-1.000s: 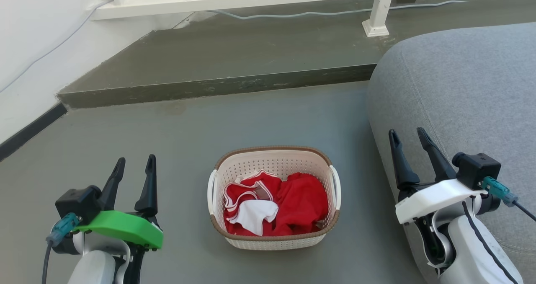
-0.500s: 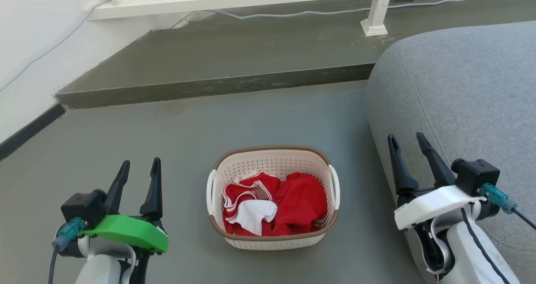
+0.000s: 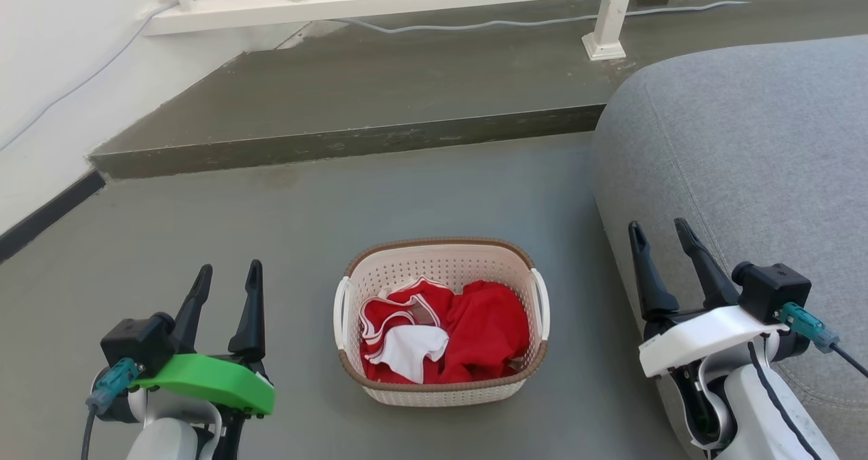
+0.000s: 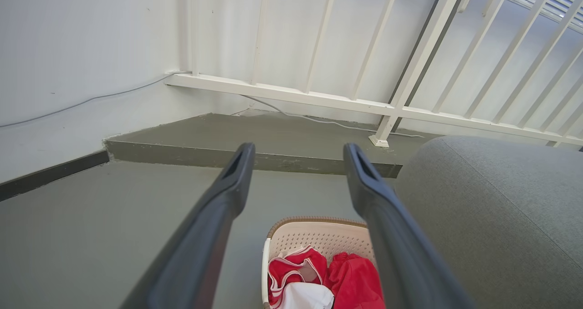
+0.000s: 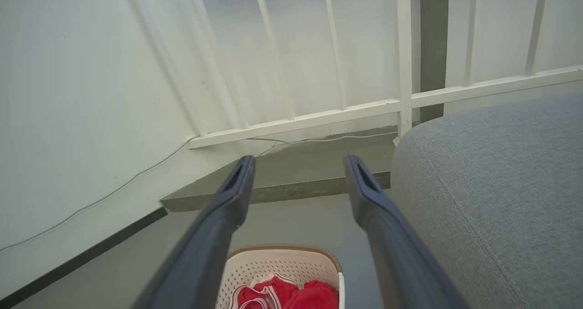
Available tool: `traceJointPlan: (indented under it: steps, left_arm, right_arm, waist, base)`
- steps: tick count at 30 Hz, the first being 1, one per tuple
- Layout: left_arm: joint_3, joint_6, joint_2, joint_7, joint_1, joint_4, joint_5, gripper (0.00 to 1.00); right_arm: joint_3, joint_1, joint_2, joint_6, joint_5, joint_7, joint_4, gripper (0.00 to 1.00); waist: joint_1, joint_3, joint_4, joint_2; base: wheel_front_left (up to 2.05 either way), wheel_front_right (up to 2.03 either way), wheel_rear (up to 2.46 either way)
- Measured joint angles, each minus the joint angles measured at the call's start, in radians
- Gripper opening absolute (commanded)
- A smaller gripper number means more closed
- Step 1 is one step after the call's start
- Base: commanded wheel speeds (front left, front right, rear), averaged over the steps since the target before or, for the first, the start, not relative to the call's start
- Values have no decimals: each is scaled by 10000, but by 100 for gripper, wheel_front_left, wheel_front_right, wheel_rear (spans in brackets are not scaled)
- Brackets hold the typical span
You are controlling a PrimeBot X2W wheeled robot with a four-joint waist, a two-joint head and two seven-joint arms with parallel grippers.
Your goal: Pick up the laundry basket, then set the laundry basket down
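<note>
Flanking the laundry basket (image 3: 437,243) on the floor (image 3: 271,236), clear of both handles.
Left gripper (image 3: 230,266) and right gripper (image 3: 658,224) spread open, holding nothing; red clothes (image 3: 488,328) inside.

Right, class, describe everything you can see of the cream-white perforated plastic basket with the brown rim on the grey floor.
The cream-white perforated plastic basket is rounded-rectangular, with a brown woven-look rim and a white handle on each side. It stands upright on the grey floor, near the grey sofa, holding crumpled red and white clothes. The left gripper and right gripper flank it, open, touching nothing.
</note>
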Motion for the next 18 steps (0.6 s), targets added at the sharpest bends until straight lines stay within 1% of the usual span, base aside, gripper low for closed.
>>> traceJointPlan:
  steps: [10, 14, 15, 18]
  left_arm:
    - [109, -2, -65, 0, 19, -15, 10, 100]
    - [128, -4, -115, 0, 31, -10, 211, 100]
    - [121, -2, -128, 0, 38, 21, 247, 0]
    - [31, 0, -251, 4, 156, 357, 245, 0]
  right_arm:
    - [-23, 146, 42, 23, -102, 0, -90, 100]
    - [-23, 170, 50, 40, -171, 0, -88, 100]
    - [-19, 176, 58, 36, -169, 2, -59, 0]
    - [21, 374, 111, 31, -159, 6, 257, 0]
  waist:
    - [0, -26, 15, 0]
    - [0, -48, 16, 0]
    - [0, -51, 15, 0]
    - [0, -52, 15, 0]
  base:
    - [0, 0, 0]
    - [0, 0, 0]
    - [0, 0, 0]
    - [0, 0, 0]
